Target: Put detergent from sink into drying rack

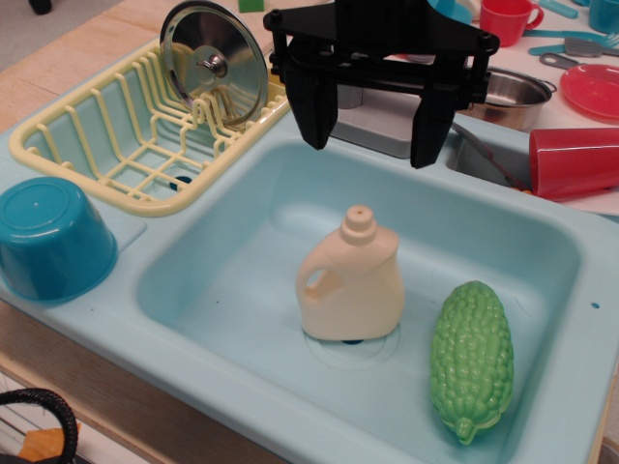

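The cream-beige detergent bottle (350, 283) stands upright in the middle of the light blue sink (222, 290), over the drain, handle to the left. My black gripper (372, 140) hangs open and empty above the sink's far rim, its two fingers spread wide, above and behind the bottle without touching it. The pale yellow drying rack (116, 145) sits at the upper left beside the sink, with a round metal lid (214, 62) leaning upright in its far end.
A bumpy green gourd (472, 358) lies in the sink to the right of the bottle. An upturned teal bowl (53, 237) sits on the left ledge. A red cup (573, 162), a metal pot (517, 97) and red dishes stand at the back right.
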`<state>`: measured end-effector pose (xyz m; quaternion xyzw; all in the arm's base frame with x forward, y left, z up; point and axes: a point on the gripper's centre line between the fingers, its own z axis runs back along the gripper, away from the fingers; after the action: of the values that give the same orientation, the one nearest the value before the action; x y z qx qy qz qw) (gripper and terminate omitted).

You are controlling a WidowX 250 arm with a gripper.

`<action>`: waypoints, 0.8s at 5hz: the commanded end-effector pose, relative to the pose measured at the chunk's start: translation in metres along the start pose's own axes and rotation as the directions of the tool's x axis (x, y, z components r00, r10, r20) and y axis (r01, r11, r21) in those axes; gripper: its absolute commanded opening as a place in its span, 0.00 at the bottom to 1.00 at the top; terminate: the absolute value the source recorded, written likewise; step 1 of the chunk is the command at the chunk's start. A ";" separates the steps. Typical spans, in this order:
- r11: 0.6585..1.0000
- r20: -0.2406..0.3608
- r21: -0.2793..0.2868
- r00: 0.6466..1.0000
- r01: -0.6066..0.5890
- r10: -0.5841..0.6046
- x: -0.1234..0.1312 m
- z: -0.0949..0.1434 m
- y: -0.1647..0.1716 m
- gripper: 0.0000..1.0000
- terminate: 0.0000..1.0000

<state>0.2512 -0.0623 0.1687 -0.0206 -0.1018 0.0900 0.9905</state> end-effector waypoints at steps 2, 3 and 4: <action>0.983 -0.003 -0.026 0.983 0.182 -0.182 -0.011 0.009 -0.007 1.00 0.00; 0.940 0.000 -0.070 0.943 0.333 -0.334 -0.015 0.017 -0.012 1.00 0.00; 0.878 -0.013 -0.157 0.888 0.453 -0.461 -0.018 0.020 -0.014 1.00 0.00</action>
<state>0.2291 -0.0797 0.1717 -0.0841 -0.0720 -0.1911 0.9753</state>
